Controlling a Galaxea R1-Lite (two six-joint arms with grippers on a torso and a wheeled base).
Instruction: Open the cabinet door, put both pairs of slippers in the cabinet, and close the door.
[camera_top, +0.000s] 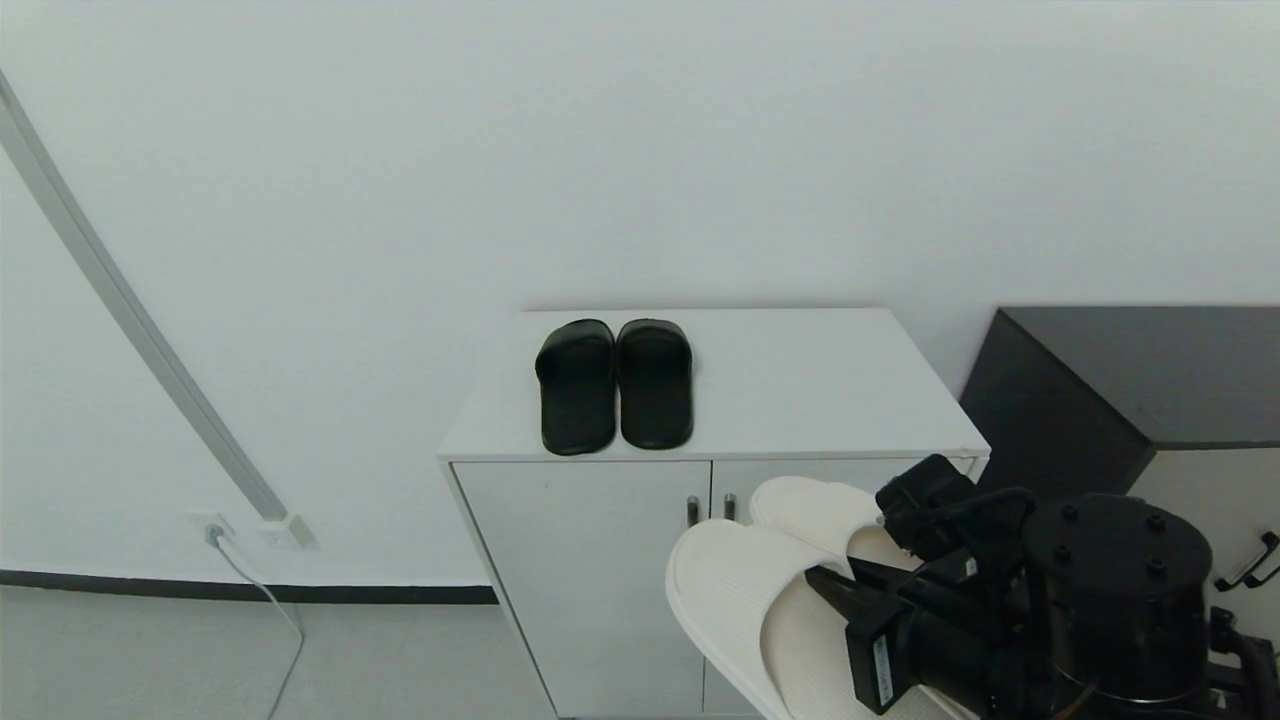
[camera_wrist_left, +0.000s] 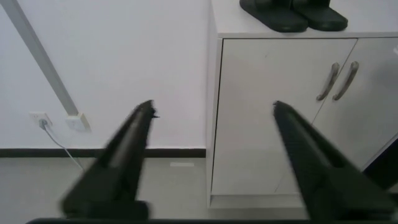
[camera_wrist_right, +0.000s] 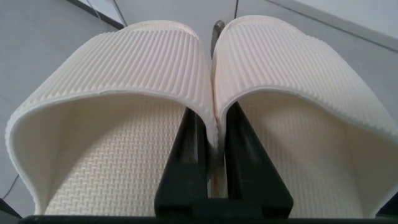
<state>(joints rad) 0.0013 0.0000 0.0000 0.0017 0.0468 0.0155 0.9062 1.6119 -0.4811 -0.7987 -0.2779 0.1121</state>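
A pair of black slippers (camera_top: 615, 385) lies side by side on top of the white cabinet (camera_top: 800, 390); their heels also show in the left wrist view as the black slippers (camera_wrist_left: 292, 14). Both cabinet doors are closed, with two vertical handles (camera_top: 710, 509) at the centre seam, the same handles (camera_wrist_left: 337, 81) facing my left gripper. My right gripper (camera_top: 835, 585) hangs in front of the right door, shut on the inner edges of a pair of white slippers (camera_top: 760, 580). The white slippers (camera_wrist_right: 205, 124) sit either side of its fingers. My left gripper (camera_wrist_left: 211, 112) is open, held in front of the cabinet's left side.
A dark cabinet (camera_top: 1130, 390) stands right of the white one. On the wall to the left are a slanted cable duct (camera_top: 130, 300) and a socket (camera_top: 208, 525) with a cord running to the floor.
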